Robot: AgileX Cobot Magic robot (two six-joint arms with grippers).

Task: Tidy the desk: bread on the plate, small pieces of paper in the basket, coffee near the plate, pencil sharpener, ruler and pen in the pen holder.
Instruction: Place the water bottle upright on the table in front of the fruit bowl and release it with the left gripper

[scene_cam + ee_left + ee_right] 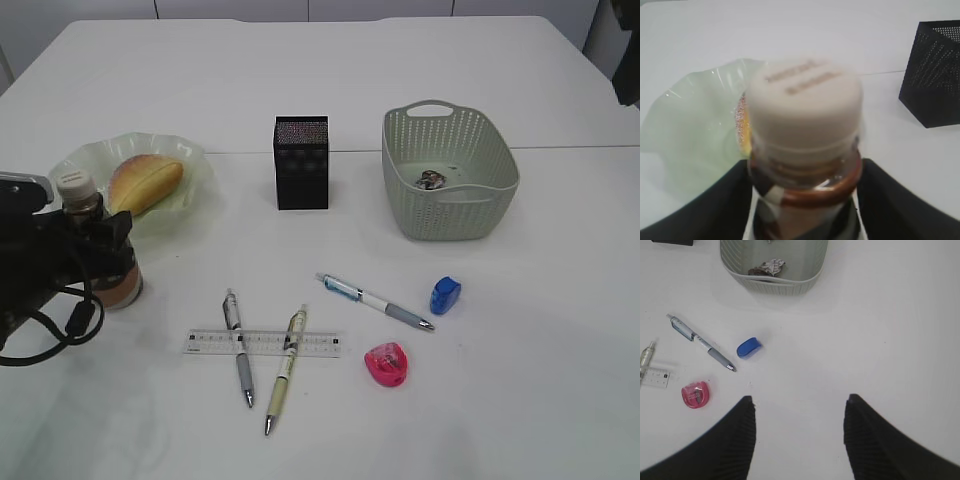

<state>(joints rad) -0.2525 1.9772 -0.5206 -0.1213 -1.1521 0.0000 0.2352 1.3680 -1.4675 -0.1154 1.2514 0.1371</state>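
The brown coffee bottle [118, 285] with its white cap [805, 110] stands upright on the desk just in front of the green plate [195, 160], which holds the bread [147, 183]. My left gripper [105, 240] flanks the bottle's neck, with thin gaps on both sides. The clear ruler [262, 343] lies under two pens [240, 345] [287, 368]. A third pen [375, 301] lies beside a blue sharpener [446, 295] and a pink sharpener [388, 363]. The black pen holder [301, 165] stands mid-desk. My right gripper [799, 405] hangs open over bare desk.
The grey-green basket [450, 215] at the right holds crumpled paper pieces [432, 179]. In the right wrist view the basket [775, 285], blue sharpener [749, 348], pink sharpener [695, 394] and a pen [700, 342] lie ahead and to the left.
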